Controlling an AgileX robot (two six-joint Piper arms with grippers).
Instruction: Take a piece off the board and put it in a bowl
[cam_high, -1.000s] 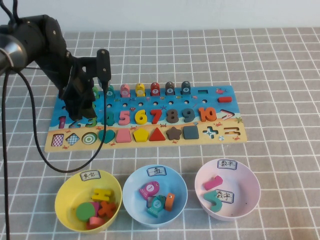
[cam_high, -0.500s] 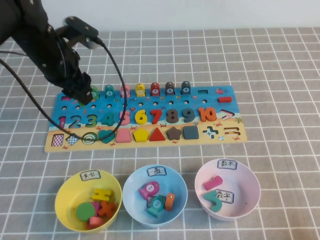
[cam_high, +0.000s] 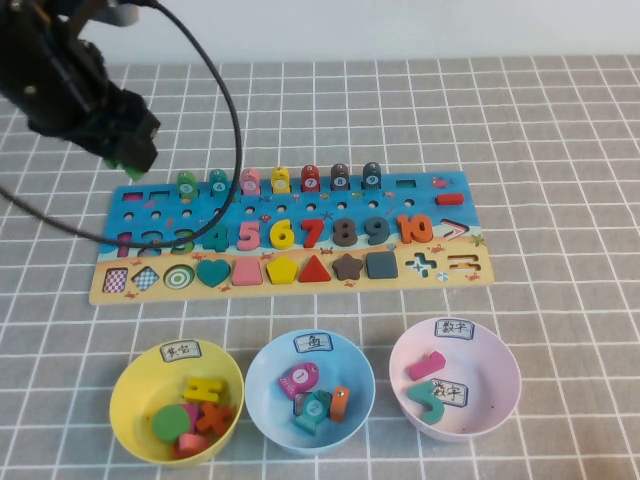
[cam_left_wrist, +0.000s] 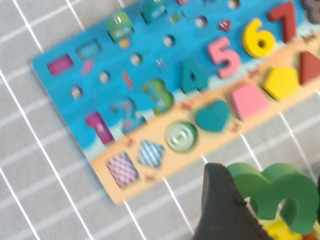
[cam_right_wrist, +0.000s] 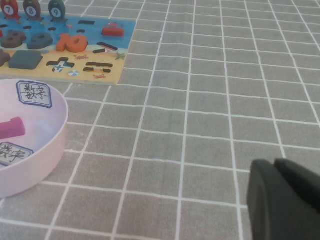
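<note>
My left gripper (cam_high: 130, 158) is shut on the bright-green numeral "3" (cam_high: 133, 171) and holds it in the air above the table, just behind the board's left end. The left wrist view shows the green "3" (cam_left_wrist: 281, 192) between the jaws, beside one dark finger (cam_left_wrist: 220, 210). The board (cam_high: 400, 200) lies across the middle of the table, and its "3" slot (cam_left_wrist: 159, 95) is empty. The pink bowl (cam_high: 495, 385) stands front right and holds a magenta piece and a teal numeral. My right gripper (cam_right_wrist: 285, 200) is shut and empty, low over the cloth right of the pink bowl (cam_right_wrist: 47, 150).
A yellow bowl (cam_high: 135, 385) and a light-blue bowl (cam_high: 268, 375) with several pieces stand in front of the board, left of the pink bowl. The left arm's black cable (cam_high: 225, 100) loops over the board's left half. Grey checked cloth covers the table.
My left gripper has risen from the board's "3" slot and moved back and to the left with the green "3" in it. The right arm has not visibly moved.
</note>
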